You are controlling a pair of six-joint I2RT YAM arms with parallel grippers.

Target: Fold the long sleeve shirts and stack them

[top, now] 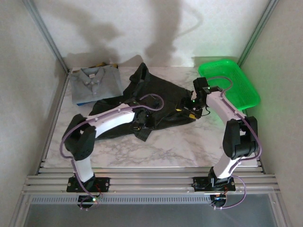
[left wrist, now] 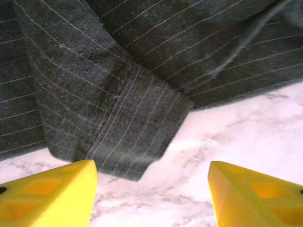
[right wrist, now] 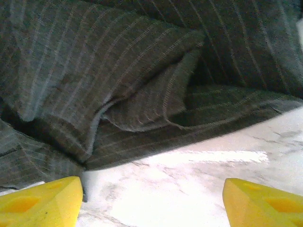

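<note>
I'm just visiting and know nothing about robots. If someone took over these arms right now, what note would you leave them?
The left gripper is open and empty, low over the table, facing a cuff of the dark shirt.
The right gripper is open and empty, at that shirt's right edge.
The grey shirt lies folded in the far left corner.
The dark shirt lies rumpled mid-table.
Done: grey shirt folded.
Left: fold the dark shirt, then stack the two.
</note>
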